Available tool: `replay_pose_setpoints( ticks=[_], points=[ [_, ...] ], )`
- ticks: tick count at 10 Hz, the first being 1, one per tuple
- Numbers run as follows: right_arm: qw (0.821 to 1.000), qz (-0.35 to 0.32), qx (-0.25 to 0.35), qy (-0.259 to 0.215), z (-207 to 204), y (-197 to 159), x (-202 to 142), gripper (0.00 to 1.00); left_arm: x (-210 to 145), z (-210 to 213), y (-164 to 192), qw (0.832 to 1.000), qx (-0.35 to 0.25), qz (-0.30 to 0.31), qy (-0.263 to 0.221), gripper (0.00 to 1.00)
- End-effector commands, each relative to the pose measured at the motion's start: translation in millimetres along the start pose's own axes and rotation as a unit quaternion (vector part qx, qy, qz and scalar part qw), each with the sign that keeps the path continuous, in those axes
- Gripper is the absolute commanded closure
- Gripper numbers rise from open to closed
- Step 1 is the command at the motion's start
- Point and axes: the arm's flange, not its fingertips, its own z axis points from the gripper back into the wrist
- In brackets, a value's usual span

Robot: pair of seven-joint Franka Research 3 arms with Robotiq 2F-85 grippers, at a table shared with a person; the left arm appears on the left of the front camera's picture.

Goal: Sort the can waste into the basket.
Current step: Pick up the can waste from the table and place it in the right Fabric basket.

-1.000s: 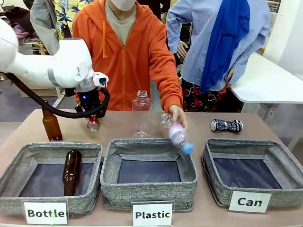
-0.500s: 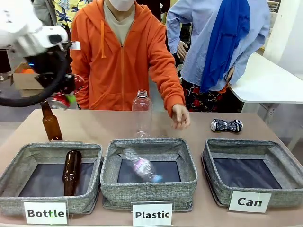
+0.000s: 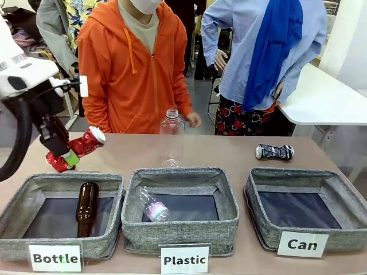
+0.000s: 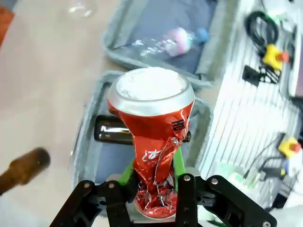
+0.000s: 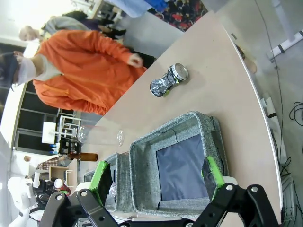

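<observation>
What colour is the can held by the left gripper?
The can is shiny red with a silver rim, clearest in the left wrist view.

front view: tan tabletop [image 3: 229, 150] in the foreground; beyond it a grey floor [image 3: 199, 100], 1 white table [image 3: 327, 102] at right, a white pillar [image 3: 347, 34] at upper right; even, bright lighting.
</observation>
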Motion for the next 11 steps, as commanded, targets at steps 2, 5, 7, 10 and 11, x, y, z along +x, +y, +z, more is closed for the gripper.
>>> replay_pose_setpoints(
  ticks=[2, 5, 7, 10, 11],
  points=[
    [1.000, 0.010, 0.014, -0.008, 0, -1, 3, 0.00, 21, 7, 6, 0.978, -0.101, -0.175, -0.055, 1.00],
    [1.000, 0.010, 0.014, -0.008, 0, -1, 3, 0.00, 158, -29, -28, 0.945, -0.139, -0.287, -0.075, 1.00],
    [1.000, 0.010, 0.014, -0.008, 0, -1, 3, 0.00, 249, -77, -69, 0.957, -0.048, -0.246, -0.147, 1.00],
    [1.000, 0.010, 0.014, -0.008, 0, -1, 3, 0.00, 340, -140, -154, 0.944, -0.005, -0.291, -0.155, 1.00],
    [1.000, 0.010, 0.014, -0.008, 0, -1, 3, 0.00, 366, -162, -166, 0.933, -0.012, -0.333, -0.135, 1.00]
  ],
)
